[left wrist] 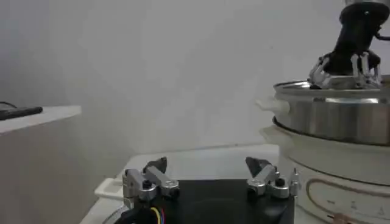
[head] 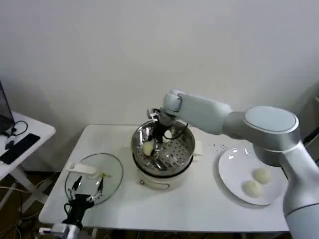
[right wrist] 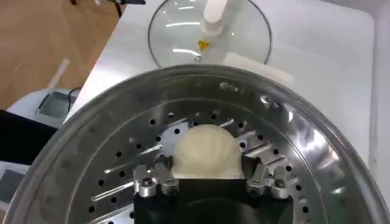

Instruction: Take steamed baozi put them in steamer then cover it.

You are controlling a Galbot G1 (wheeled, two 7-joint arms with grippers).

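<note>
The steamer [head: 185,149] is a shiny perforated basket on a white pot base at the table's middle. My right gripper [right wrist: 206,173] reaches down into the basket, its fingers pressed against both sides of a pale steamed baozi [right wrist: 205,152] that sits low over the perforated floor [right wrist: 122,176]. From the head view that baozi [head: 148,147] is at the basket's left side, below the right gripper [head: 155,135]. Two more baozi [head: 262,175] [head: 252,188] lie on the white plate [head: 230,172] at the right. The glass cover [head: 109,172] lies flat at the left. My left gripper [head: 87,191] hovers open at its near edge.
A side table [head: 35,130] with a dark device stands off to the left. The table's front edge runs just below the cover and the plate. From the left wrist, the steamer's wall [left wrist: 341,115] rises to one side with the right gripper [left wrist: 347,67] above its rim.
</note>
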